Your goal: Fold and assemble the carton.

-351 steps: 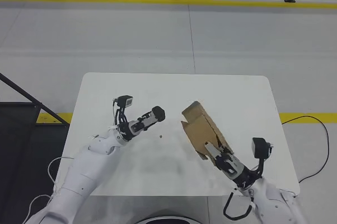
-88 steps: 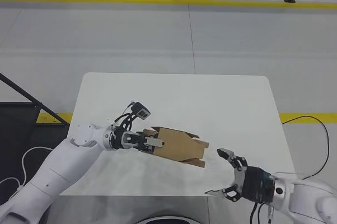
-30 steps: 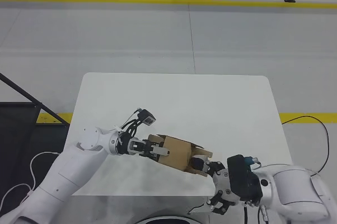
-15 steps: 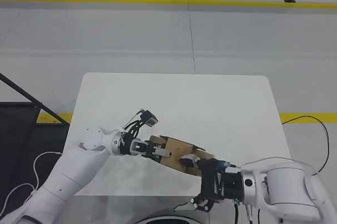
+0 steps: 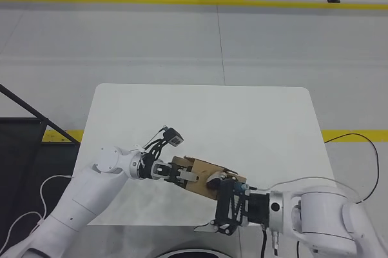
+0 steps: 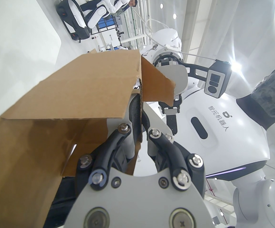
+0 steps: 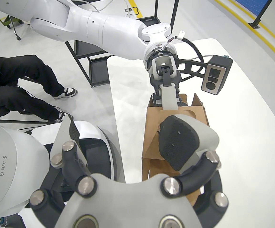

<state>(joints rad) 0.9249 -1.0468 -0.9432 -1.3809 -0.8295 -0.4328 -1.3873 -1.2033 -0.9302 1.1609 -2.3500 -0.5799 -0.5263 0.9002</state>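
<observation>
1. The white tabletop (image 5: 258,122) is beneath the work. The action sits close to its front edge, about midway along it.
2. The carton (image 5: 200,175) runs lengthwise along that front edge as a partly opened brown sleeve. Whether it rests on the tabletop or is held above it cannot be told.
3. The left gripper (image 5: 181,173) has the carton's end that points toward the tabletop's left edge, its fingers pressed together on a cardboard wall.
4. The right gripper (image 5: 210,205) is at the opposite end with its fingers spread wide and holding nothing. One black pad (image 7: 177,141) is over the carton's upper face, while the other finger (image 7: 68,129) hangs well apart, beyond the front edge.
5. A loose flap (image 6: 156,84) stands out at the end facing the right gripper.
6. The step in hand appears to be squaring the sleeve and turning in that end's flaps.
7. The next move likely calls for the left gripper to brace while the right pad presses the flap inward along its crease without crushing the wall.
</observation>
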